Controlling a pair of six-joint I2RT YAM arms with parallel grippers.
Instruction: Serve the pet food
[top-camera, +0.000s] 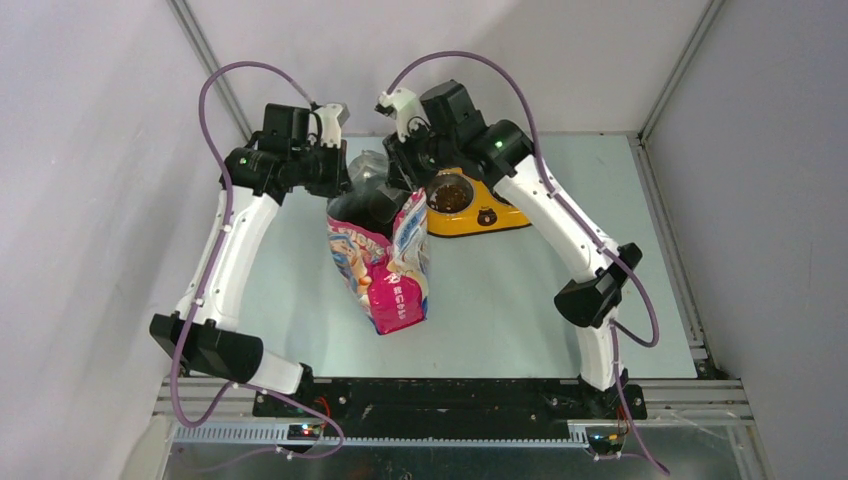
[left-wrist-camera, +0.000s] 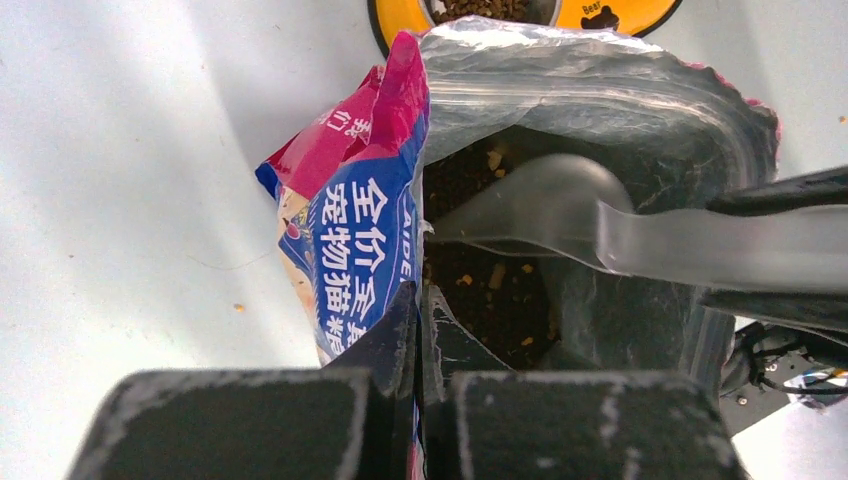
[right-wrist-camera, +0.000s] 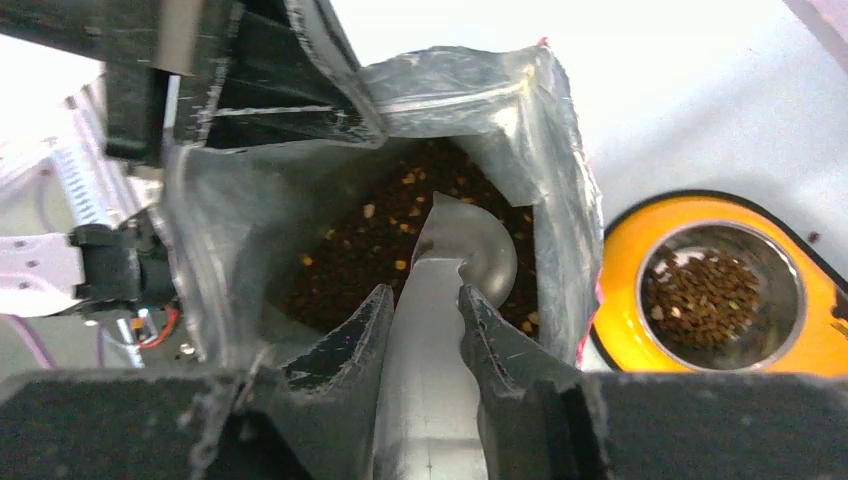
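Right gripper (right-wrist-camera: 420, 330) fingers clamp scoop (right-wrist-camera: 455, 255) handle, bowl above pet food (right-wrist-camera: 375, 245) inside bag (top-camera: 385, 265), mid-worktop. Left gripper (left-wrist-camera: 415, 340) fingers pinch bag rim, keeping mouth open. Bowl (top-camera: 475, 210) waits toward far edge.

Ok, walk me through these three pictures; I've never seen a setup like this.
Two robot arms stand on a table. One picture looks down from above; the other two come from cameras on each wrist. The left gripper pinches the rim of an opened cat food bag, holding it open. The right gripper holds a grey scoop above the brown kibble inside. Beside the bag sits a yellow bowl whose steel cup already contains some kibble.
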